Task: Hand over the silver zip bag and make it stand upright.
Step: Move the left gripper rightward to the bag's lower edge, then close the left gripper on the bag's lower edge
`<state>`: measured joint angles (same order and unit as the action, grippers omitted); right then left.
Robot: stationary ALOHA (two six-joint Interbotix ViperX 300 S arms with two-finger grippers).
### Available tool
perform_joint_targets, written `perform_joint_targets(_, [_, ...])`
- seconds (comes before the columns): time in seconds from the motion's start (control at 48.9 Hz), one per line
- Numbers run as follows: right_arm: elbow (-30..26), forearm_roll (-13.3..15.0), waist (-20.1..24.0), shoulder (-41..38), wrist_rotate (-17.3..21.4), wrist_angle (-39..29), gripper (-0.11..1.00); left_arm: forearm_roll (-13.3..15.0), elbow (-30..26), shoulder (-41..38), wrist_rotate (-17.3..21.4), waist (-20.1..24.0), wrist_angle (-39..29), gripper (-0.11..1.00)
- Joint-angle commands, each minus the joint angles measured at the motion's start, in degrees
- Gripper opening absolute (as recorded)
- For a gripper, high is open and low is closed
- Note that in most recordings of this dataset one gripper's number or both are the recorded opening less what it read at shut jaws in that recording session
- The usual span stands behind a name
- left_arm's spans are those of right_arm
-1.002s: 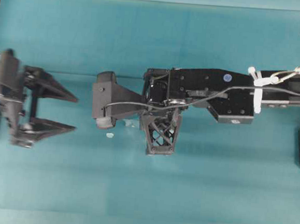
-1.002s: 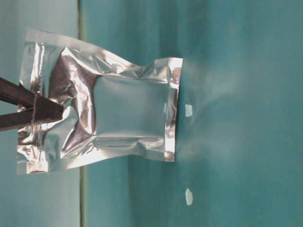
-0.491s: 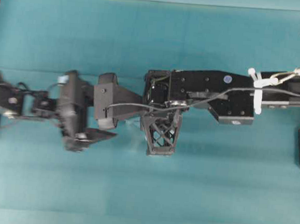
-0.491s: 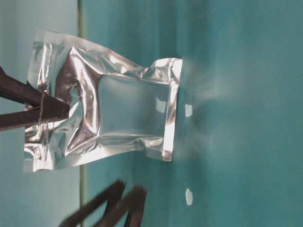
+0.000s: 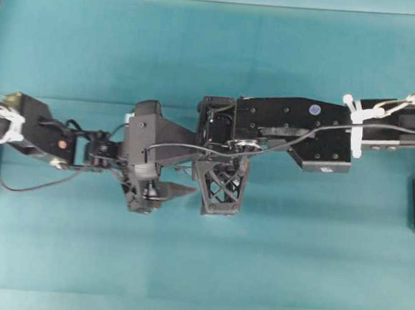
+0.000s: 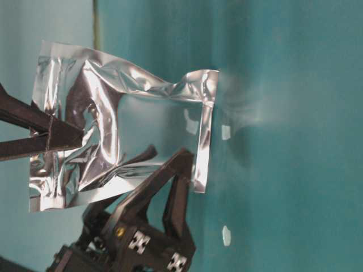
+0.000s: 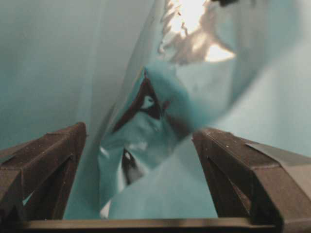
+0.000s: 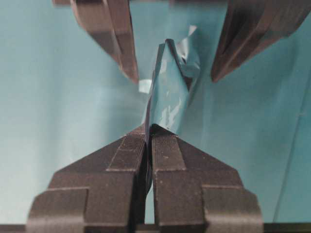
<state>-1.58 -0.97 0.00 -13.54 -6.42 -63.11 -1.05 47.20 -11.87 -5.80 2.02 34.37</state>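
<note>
The right gripper (image 8: 149, 133) is clamping the silver zip bag (image 6: 113, 130) by one edge (pouch crinkled). The left gripper (image 7: 138, 141) is straddling it, jaws wide.

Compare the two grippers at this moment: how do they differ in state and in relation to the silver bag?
The right gripper is shut on one edge of the silver zip bag; the left gripper is open and grips nothing.
The right gripper's fingers press together; the left gripper's fingers stand apart, one on each side of the bag.
Both are black and meet at the same bag.
</note>
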Motion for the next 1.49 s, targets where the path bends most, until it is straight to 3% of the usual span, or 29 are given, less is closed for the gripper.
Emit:
perform_joint_targets(0.0, [-0.09,0.09,0.18,1.14,-0.53,0.35,0.02,-0.18,-1.76,-0.97,0.09,0.09,0.70,0.96])
perform_joint_targets(0.47, [1.05,0.09,0.09,1.41,-0.09,1.49,0.02,-0.18,-2.90,-2.37,-0.09,0.35,1.67,0.90])
perform_joint_targets(0.552, [1.14,0.09,0.09,1.41,-0.09,1.49,0.02,-0.18,-2.90,-2.37,-0.09,0.35,1.93,0.81])
perform_joint_targets(0.695, [1.32,0.09,0.00,1.49,0.18,1.49,0.02,-0.18,-2.81,-2.37,0.18,0.18,1.93,0.48])
perform_joint_targets(0.757, [1.41,0.09,-0.18,1.49,0.18,1.49,0.02,-0.18,-2.64,-2.37,0.26,0.18,2.02,0.40])
perform_joint_targets(1.473, [2.90,0.09,-1.58,2.11,-0.18,4.04,0.02,-0.18,-2.20,-2.37,-0.62,-0.88,1.93,0.35])
